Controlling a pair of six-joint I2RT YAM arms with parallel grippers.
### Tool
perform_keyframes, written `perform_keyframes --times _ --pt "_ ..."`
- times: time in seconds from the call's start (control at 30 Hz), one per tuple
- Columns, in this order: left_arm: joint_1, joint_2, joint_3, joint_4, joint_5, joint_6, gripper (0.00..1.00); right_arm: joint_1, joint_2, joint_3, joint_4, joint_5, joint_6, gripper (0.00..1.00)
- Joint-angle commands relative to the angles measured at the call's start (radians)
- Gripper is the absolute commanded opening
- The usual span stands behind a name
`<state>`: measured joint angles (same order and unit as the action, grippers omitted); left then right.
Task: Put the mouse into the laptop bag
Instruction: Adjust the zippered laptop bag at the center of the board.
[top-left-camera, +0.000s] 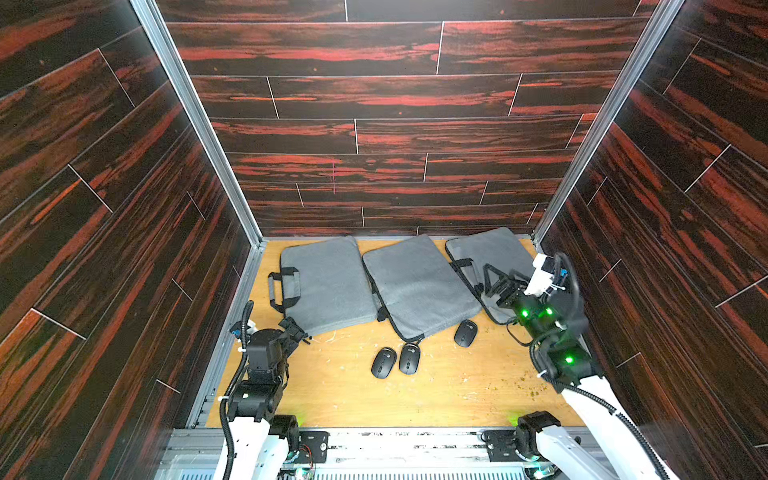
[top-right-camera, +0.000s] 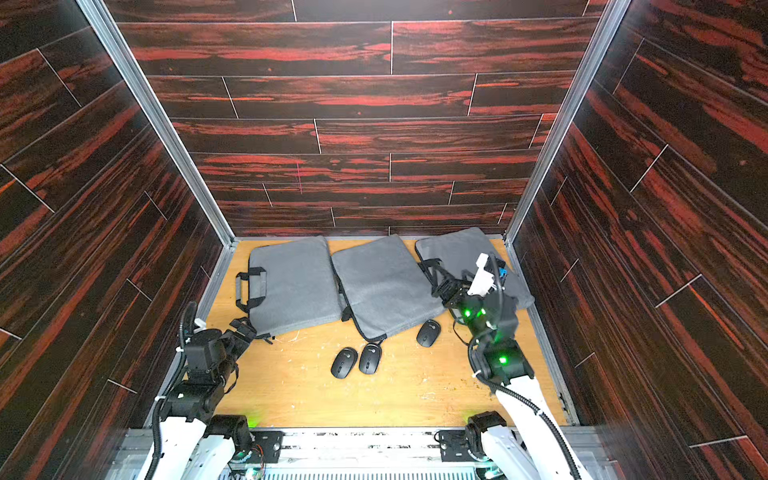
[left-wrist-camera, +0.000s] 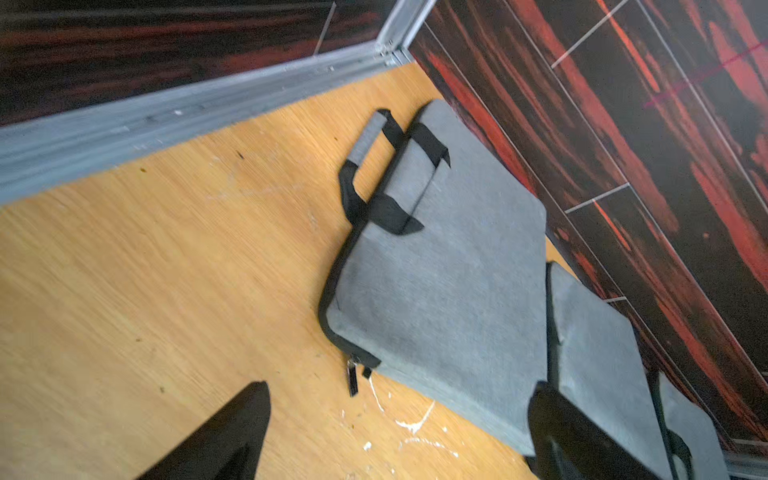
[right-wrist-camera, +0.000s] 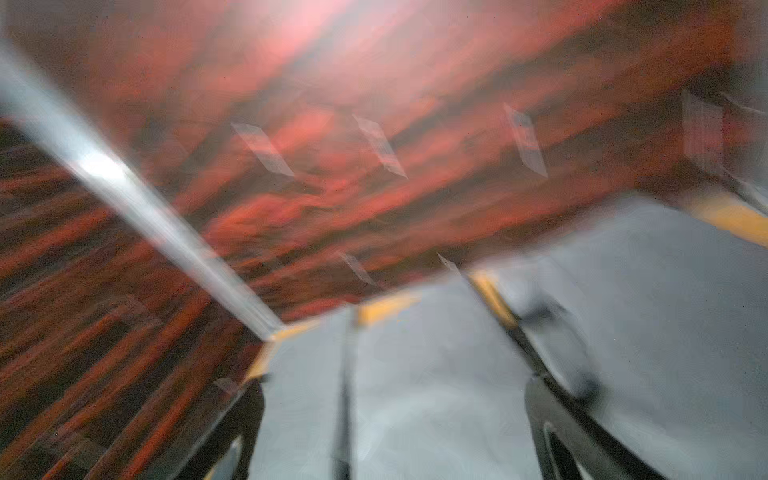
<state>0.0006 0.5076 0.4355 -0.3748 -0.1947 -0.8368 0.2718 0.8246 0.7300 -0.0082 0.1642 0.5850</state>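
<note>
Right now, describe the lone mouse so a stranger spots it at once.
Three grey bags line the back of the wooden table. A black mouse lies before the gap between the middle bag and the one under the right gripper. It sits alone; the other two mice are paired.

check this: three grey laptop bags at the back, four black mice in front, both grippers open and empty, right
Not four: both top views show three mice, a pair and one apart. Three bags, with left gripper and right gripper open and empty, is right.
</note>
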Motion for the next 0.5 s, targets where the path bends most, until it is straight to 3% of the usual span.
perform_keyframes --times 0.0,0.07,0.1,0.17,0.23,0.33,0.47 --pt "0.001 -0.015 0.022 -0.038 -0.001 -0.007 1.00 0.000 0.060 0.020 -0.332 0.102 0.086 0.98" --pt "0.001 -0.008 0.011 -0.027 -0.006 -0.008 1.00 0.024 0.054 -0.044 -0.169 -0.076 0.039 0.98" --pt "0.001 0.002 0.002 -0.009 0.000 -0.008 1.00 0.071 0.042 -0.074 -0.116 -0.047 0.045 0.98" --pt "0.003 0.050 -0.011 0.024 0.002 -0.011 1.00 0.265 0.036 -0.112 -0.041 0.130 0.015 0.98" --pt "0.005 0.110 -0.013 0.058 -0.005 -0.013 1.00 0.435 0.096 -0.109 0.026 0.230 -0.018 0.98" --pt "0.013 0.216 -0.001 0.088 -0.035 -0.027 1.00 0.615 0.325 -0.017 0.089 0.277 -0.015 0.86" --pt "0.016 0.303 0.019 0.101 -0.110 -0.010 1.00 0.808 0.706 0.227 0.094 0.357 -0.020 0.85"
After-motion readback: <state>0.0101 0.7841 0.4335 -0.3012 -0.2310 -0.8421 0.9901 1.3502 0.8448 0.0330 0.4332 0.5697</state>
